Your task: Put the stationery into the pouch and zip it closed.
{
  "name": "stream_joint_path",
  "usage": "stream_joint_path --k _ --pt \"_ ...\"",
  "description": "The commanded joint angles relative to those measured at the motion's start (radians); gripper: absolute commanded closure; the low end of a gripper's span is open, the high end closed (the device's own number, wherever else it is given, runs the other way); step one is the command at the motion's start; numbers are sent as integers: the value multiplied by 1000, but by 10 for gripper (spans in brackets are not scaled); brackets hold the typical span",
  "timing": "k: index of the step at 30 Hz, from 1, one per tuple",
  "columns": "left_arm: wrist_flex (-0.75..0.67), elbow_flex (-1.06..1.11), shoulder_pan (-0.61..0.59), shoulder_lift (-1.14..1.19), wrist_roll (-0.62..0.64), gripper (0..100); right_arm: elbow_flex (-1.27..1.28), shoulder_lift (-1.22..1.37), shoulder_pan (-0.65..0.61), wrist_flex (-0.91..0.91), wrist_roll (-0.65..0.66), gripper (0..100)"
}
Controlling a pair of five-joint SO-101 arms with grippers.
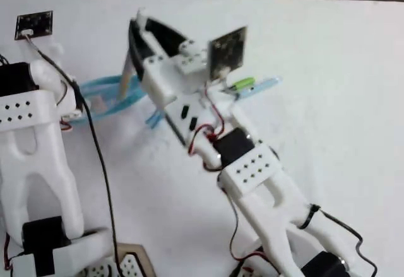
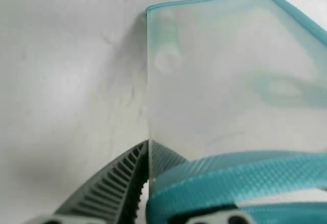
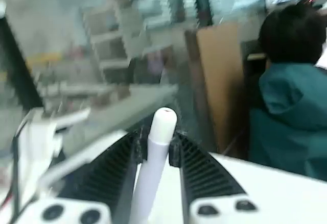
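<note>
The pouch is clear plastic with teal trim and lies on the white table. My left gripper is shut on the pouch's edge, its ribbed fingers pinching the plastic. In the high view the pouch lies beside the left arm. My right gripper is shut on a white pen, whose rounded tip sticks out past the fingertips. Seen from above, this gripper is raised over the pouch's far side. A green highlighter lies on the table past the right arm.
A light blue strip lies next to the highlighter. Small circuit boards stand at the back left and on the right arm. A black cable runs between the arms. The table's back right corner is bare.
</note>
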Motion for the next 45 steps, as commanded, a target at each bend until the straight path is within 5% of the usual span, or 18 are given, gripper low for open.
stream_joint_path --k 1,9,13,19,24,34,45 --pt "-5 -6 8 18 9 978 5 -27 -76 76 72 980" --pt "-5 -6 7 18 9 978 2 -82 -107 294 77 716" --pt "-5 -6 7 18 9 978 -20 -119 -88 305 72 697" --pt "-5 -6 7 18 9 978 -245 -65 160 495 -310 697" --pt "-5 -6 7 18 9 978 -486 214 386 765 -391 697" --pt "-5 -6 7 18 9 978 -1131 883 572 1400 -446 697" --pt "-6 -6 8 19 9 978 -1887 1543 682 1641 -592 697"
